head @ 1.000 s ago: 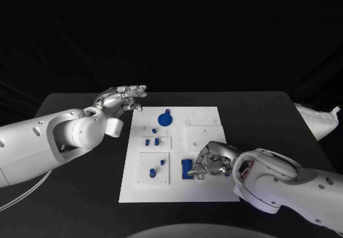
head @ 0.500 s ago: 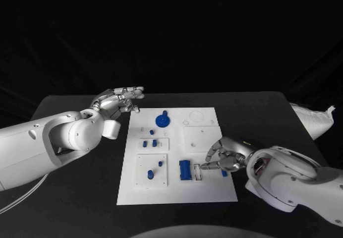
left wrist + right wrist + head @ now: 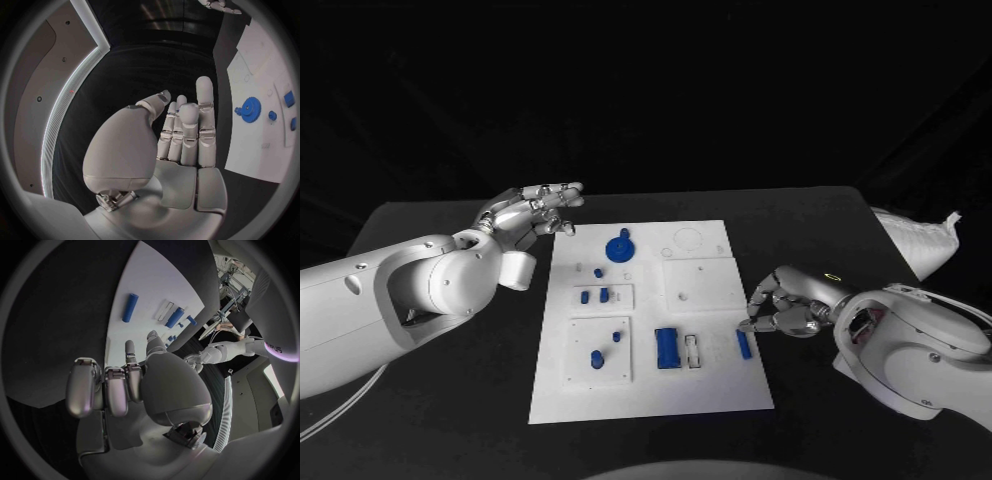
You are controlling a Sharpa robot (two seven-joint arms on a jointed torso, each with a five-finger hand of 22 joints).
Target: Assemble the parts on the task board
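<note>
Robot hand (image 3: 788, 308) empty beside two long parts (image 3: 668, 348).

A robotics lab or test cell is suggested. A black table (image 3: 834, 225) is set against black drapery filling the upper half of the head view. A white task board (image 3: 711, 395) with blue parts is laid out at the frame's centre, flanked by two white robot arms.

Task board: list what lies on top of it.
On the task board: a blue gear, several small blue pieces, a blue block and a slim blue bar. The right robot hand hides the board's edge beneath.
</note>
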